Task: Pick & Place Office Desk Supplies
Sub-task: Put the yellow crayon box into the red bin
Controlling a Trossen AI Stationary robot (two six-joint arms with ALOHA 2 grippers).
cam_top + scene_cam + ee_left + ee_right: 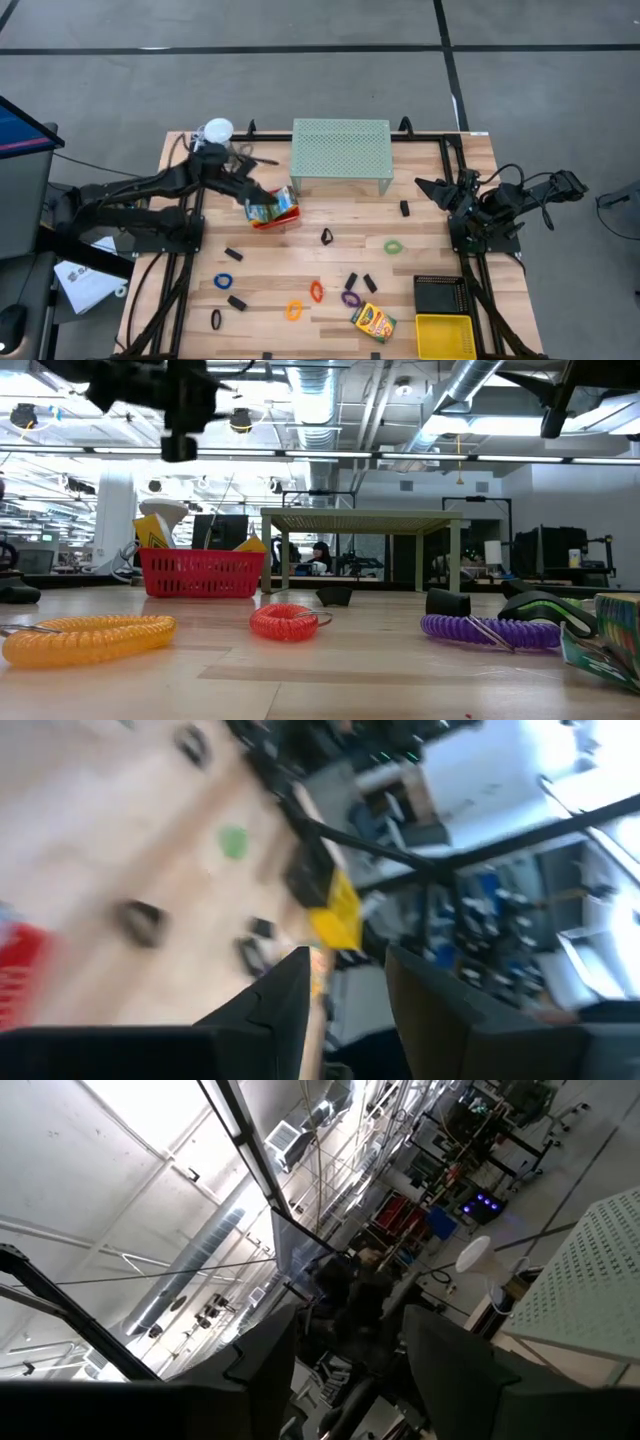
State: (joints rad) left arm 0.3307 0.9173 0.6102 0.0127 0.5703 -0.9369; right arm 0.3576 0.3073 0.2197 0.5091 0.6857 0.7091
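Our left claw (pixel 243 188) hangs spread and empty just beside the red tray (pixel 275 214), which already holds crayon boxes (pixel 263 209). If we swing low, we may clip the tray's rim and spill them; blur hides our clearance. Our right claw (pixel 350 1342), spread, waits well apart.

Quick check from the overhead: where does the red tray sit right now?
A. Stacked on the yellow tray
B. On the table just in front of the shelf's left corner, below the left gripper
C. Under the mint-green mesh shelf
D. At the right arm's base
B: in the high view the red tray stands on the wood by the left front leg of the mesh shelf, with the left gripper over it.
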